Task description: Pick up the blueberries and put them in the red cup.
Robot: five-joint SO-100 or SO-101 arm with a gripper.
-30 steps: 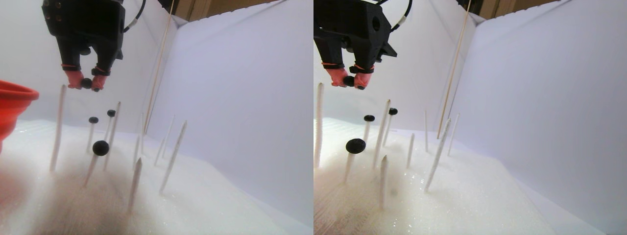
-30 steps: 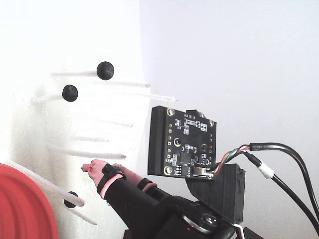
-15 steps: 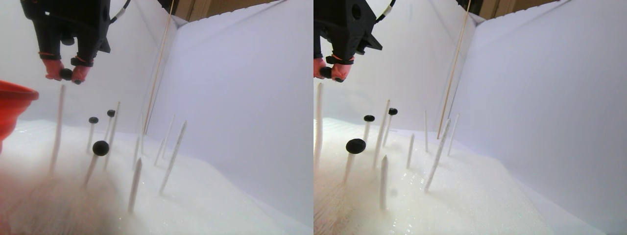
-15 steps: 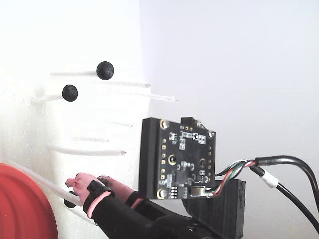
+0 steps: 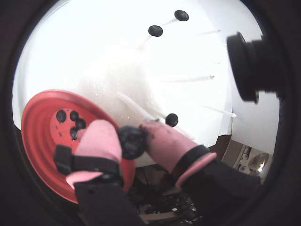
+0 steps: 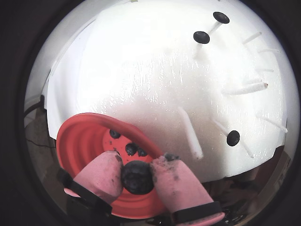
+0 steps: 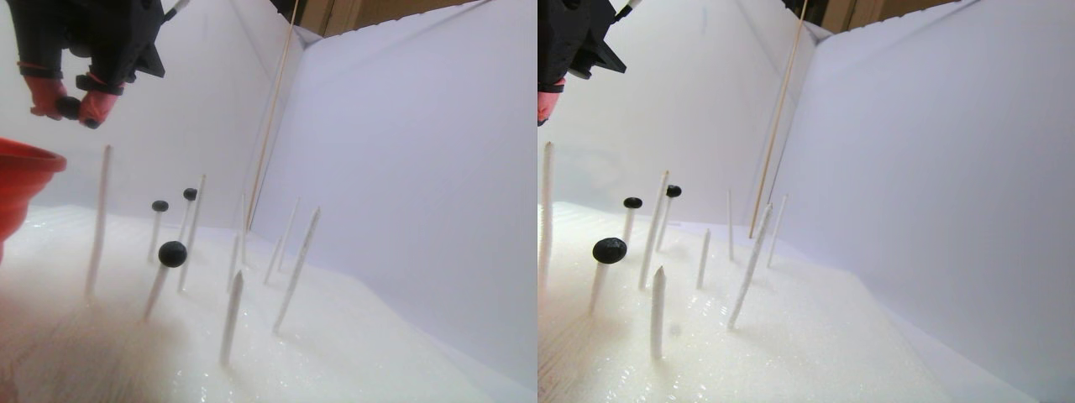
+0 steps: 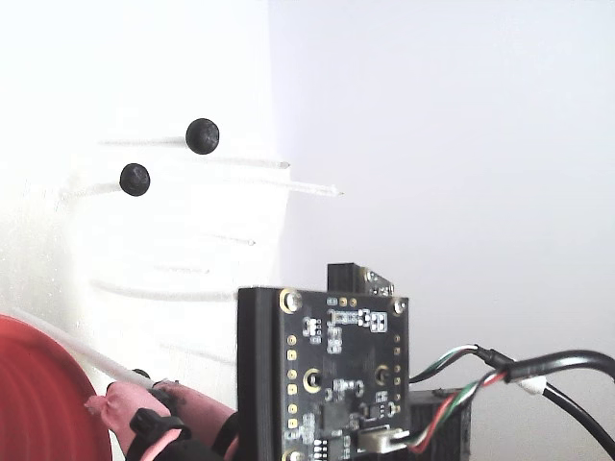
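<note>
- Four blueberries (image 6: 131,147) already lie on the floor of the red cup (image 6: 82,141), at the left of both wrist views. From that I judge the task well along, with deposits landing where you want them.
- Your gripper (image 6: 137,178) has its pink-covered fingertips (image 6: 99,175) pinched onto one more dark berry (image 6: 137,177). The grip looks centred, with the ball seated between both pads, which is why it stays put while carried.
- In a wrist view the held berry (image 5: 132,141) sits over the near rim of the cup (image 5: 40,141) rather than over its middle. A release here could clip the rim; I would carry it further in before opening.
- In the stereo pair view the gripper (image 7: 69,107) hangs above the cup's lip (image 7: 29,164) at far left, clear of it and not touching. The height reads as deliberate, to pass over the rim.
- Moving right, three berries remain perched on the tips of white sticks (image 7: 231,315) set in the white foam bed (image 7: 361,353): one near (image 7: 172,253), two behind (image 7: 159,206). Raising them on sticks leaves room for the fingertips to close around each ball.
- Several sticks stand bare, some leaning. Watch them on the return pass; I judge they would bend or shed a berry if brushed.
- In the fixed view a circuit board (image 8: 327,375) hides most of the gripper.
</note>
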